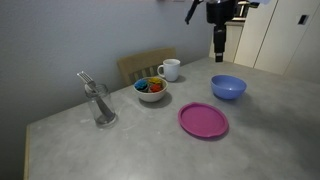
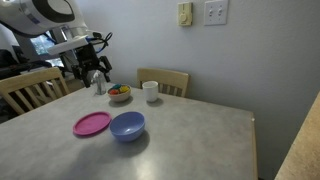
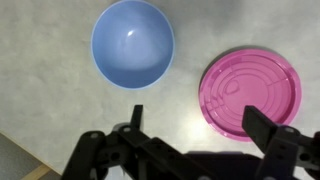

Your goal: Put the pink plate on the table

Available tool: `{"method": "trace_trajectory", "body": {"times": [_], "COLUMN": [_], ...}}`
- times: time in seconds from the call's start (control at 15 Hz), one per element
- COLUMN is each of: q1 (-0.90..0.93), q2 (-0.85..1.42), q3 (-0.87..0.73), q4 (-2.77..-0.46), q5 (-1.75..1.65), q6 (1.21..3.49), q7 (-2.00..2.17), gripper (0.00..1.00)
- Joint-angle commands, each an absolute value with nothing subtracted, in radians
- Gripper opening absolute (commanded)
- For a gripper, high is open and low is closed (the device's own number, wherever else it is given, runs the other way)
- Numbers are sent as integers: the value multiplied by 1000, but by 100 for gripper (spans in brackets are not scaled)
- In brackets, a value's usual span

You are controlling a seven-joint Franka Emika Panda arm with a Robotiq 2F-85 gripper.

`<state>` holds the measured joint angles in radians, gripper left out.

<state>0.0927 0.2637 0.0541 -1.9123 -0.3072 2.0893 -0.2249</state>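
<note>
The pink plate (image 1: 203, 121) lies flat on the grey speckled table (image 1: 260, 145), next to the lavender-blue bowl (image 1: 228, 87). It also shows in an exterior view (image 2: 92, 124) and in the wrist view (image 3: 250, 93). My gripper (image 1: 219, 52) hangs high above the table, clear of both, and shows in an exterior view (image 2: 93, 73) too. In the wrist view the gripper (image 3: 195, 122) is open and empty, one finger over the bare table, the other over the plate's edge. The blue bowl (image 3: 133, 45) lies beside the plate.
A white bowl (image 1: 151, 90) with colourful contents, a white mug (image 1: 170, 69) and a glass (image 1: 100, 103) holding utensils stand toward the table's far side. A wooden chair (image 1: 140, 66) is behind them; a further chair (image 2: 30, 90) stands at the table's side.
</note>
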Motion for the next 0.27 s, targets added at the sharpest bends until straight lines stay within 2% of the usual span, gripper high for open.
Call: {"method": "trace_trajectory", "body": {"times": [0.0, 0.2], "q1": [88, 88], "q2": [256, 253], "q3": [59, 59], "q4": [-1917, -1926], "q5": [-308, -308], "q6": [2086, 2086], "q7": [-223, -221], "gripper": [100, 100]}}
